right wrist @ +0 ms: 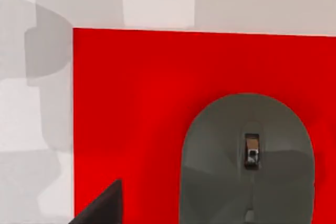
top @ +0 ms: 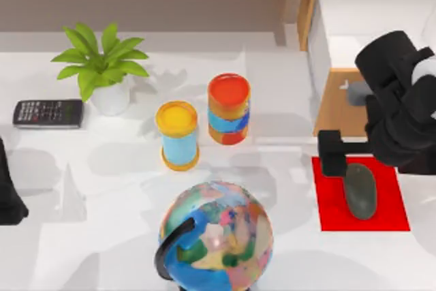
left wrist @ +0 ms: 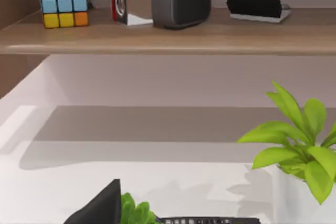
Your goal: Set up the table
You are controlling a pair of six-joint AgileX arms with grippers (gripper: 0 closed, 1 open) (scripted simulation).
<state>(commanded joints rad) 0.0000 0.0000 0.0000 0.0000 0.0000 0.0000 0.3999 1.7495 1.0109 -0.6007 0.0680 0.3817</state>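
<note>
One grey mouse (top: pixel 360 191) on red mat (top: pixel 392 212); right tool (top: pixel 340 155) above, grip unclear.

Place: rendered home-office desk | Evidence: grey computer mouse (top: pixel 360 191) on red rectangular mat (top: pixel 392 204); black calculator (top: pixel 48 113); multicoloured globe (top: pixel 218 236); wooden shelf (left wrist: pixel 168 38)

Globe (top: pixel 218 236) cut off at near edge; mouse (right wrist: pixel 247 161) cropped in right wrist view; calculator (left wrist: pixel 210 220) fully visible in top view.

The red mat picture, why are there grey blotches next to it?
Right wrist view: the grey patches on the table beside the red mat are soft shadows. Top view: similar shadows fall behind the plant and the two cans.
</note>
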